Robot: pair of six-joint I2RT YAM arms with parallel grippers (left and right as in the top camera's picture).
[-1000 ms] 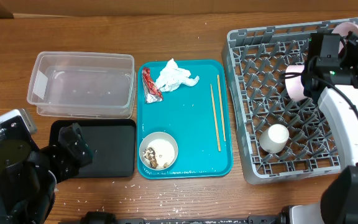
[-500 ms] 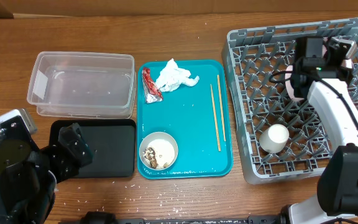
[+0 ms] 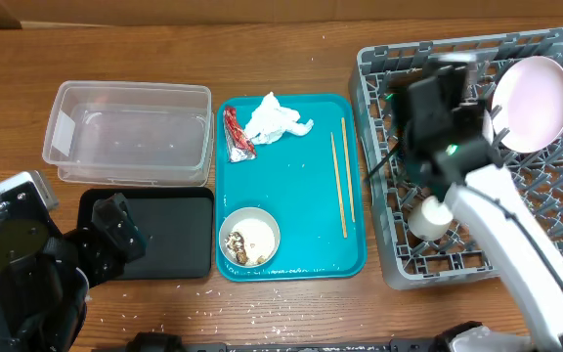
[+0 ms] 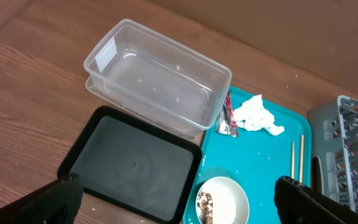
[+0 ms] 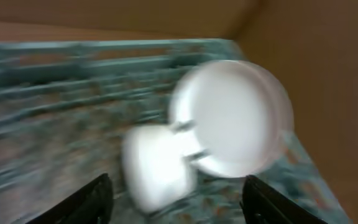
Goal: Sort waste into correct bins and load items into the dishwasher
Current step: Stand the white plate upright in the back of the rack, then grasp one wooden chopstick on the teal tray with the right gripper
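Overhead, my right arm (image 3: 497,220) stretches motion-blurred across the grey dish rack (image 3: 368,98), where the round pale plate (image 3: 529,104) stands on edge among the pegs toward the far right corner. An upturned white cup (image 3: 433,217) sits near the rack's front. On the right wrist view, heavily blurred, my right tool (image 5: 179,202) hangs with its fingers (image 5: 95,199) well apart and nothing between them, the plate and a pale bowl (image 5: 157,165) just ahead of it.

On the teal tray (image 3: 296,196) lie the crumpled white tissue (image 3: 277,119), the red-and-silver wrapper (image 3: 238,134) just beside it, the chopsticks (image 3: 340,181) along the right side, and the cream bowl (image 3: 260,231) holding brownish food scraps (image 3: 242,252). The clear tub (image 3: 130,132) and the black tray (image 3: 169,240) rest on the wooden surface (image 3: 262,49) left of the teal tray. My left tool (image 4: 182,199) hovers spread wide, gripping nothing, above the black tray.
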